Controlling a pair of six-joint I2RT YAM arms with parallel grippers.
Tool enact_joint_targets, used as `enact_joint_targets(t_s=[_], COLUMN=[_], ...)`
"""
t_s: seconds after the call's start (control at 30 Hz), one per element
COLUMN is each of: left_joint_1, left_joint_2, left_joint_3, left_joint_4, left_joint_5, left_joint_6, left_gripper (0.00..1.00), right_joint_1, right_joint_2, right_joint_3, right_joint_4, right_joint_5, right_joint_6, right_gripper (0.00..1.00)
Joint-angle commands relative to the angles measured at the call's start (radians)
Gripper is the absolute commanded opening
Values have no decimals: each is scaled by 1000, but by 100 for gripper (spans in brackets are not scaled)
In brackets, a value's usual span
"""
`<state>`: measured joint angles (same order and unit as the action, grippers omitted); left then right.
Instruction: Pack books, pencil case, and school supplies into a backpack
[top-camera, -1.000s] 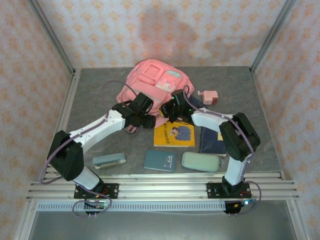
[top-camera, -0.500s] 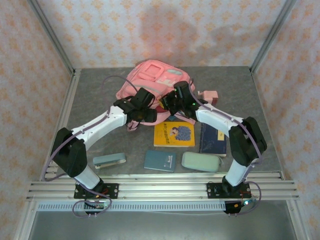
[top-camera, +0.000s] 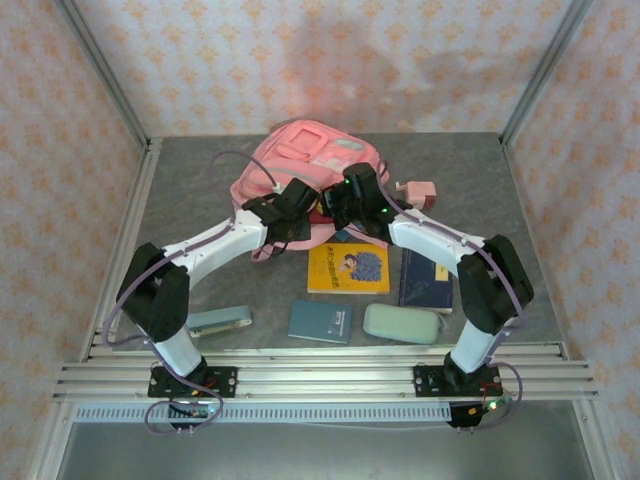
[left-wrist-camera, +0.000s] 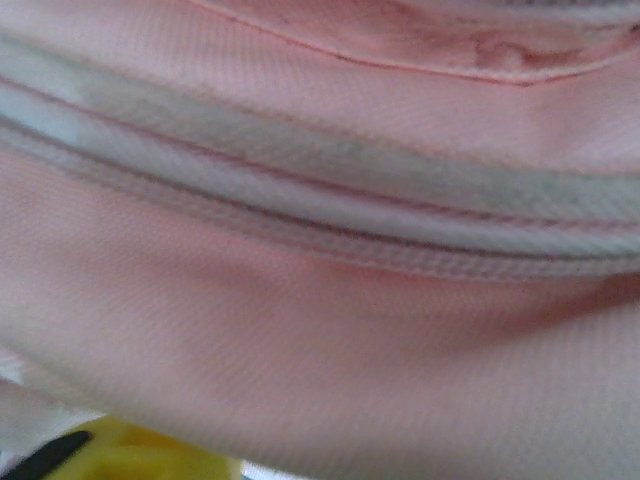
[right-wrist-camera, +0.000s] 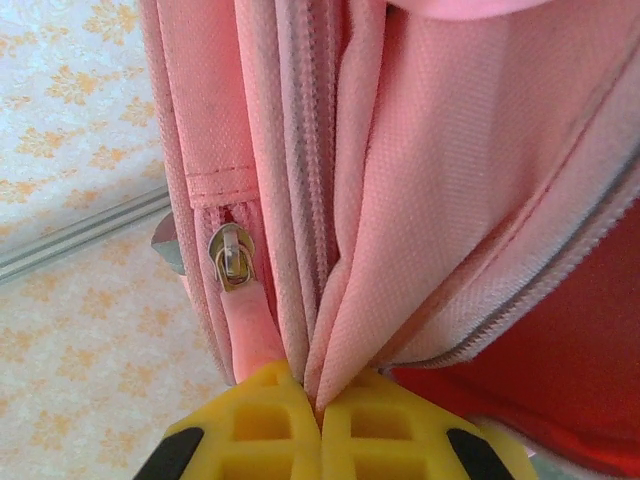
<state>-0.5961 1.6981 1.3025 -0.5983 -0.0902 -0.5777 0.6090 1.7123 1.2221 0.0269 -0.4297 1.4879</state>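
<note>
The pink backpack (top-camera: 305, 160) lay at the middle of the tabletop's (top-camera: 520, 200) far edge, front pockets up and its opening toward the arms. In the right wrist view, the right gripper (right-wrist-camera: 320, 415) had its yellow fingertips pressed together on a fold of the backpack's fabric (right-wrist-camera: 450, 200), just beside a metal zip pull (right-wrist-camera: 232, 255). A red interior showed past the parted zip teeth. The left gripper (top-camera: 290, 210) sat at the bag's near rim, just beside the right one. Its camera was pressed close to pink cloth and mint trim (left-wrist-camera: 300, 160), and its fingers were still partly open.

Nothing appeared packed. The yellow book (top-camera: 348, 268) lay just in front of the bag, with the navy book (top-camera: 425, 280) to its right. The teal notebook (top-camera: 319, 321), mint pencil case (top-camera: 402, 323) and blue-grey stapler (top-camera: 219, 321) were along the near edge. The pink pencil sharpener (top-camera: 418, 194) stood to the right of the bag.

The step in hand looked like opening the main compartment. The next move likely called for spreading the mouth wide and holding it open while one arm let go to fetch a book.
</note>
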Motion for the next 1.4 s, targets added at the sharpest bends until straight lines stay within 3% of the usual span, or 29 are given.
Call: enact_joint_targets(t_s=[0.0, 0.13, 0.33, 0.53, 0.73, 0.83, 1.07, 1.37], left_joint_1=[1, -1, 1, 2, 3, 4, 2, -5], left_joint_2=[35, 35, 15, -22, -15, -30, -28, -55], left_joint_3=[35, 31, 28, 21, 21, 16, 37, 57], left_joint_4=[40, 63, 32, -26, -68, -65, -78, -132], left_joint_5=[-73, -52, -94, -91, -26, -19, -6, -20], left_joint_6=[-16, 8, 38, 91, 93, 89, 100, 98], left_gripper=[27, 10, 0, 8, 21, 20, 7, 23], right_joint_1=[18, 18, 13, -12, -17, -17, -18, -26], right_joint_2=[-79, -81, -81, -95, -67, -58, -49, -35], right_joint_3=[51, 43, 48, 58, 39, 38, 45, 35], right_joint_4=[136, 140, 112, -36, -9, 1, 4, 14], right_joint_5=[-3, -4, -3, 45, 11, 4, -6, -19], right_joint_6=[40, 31, -34, -197, -203, -202, -210, -215], right_gripper=[0, 0, 0, 0, 0, 0, 0, 0])
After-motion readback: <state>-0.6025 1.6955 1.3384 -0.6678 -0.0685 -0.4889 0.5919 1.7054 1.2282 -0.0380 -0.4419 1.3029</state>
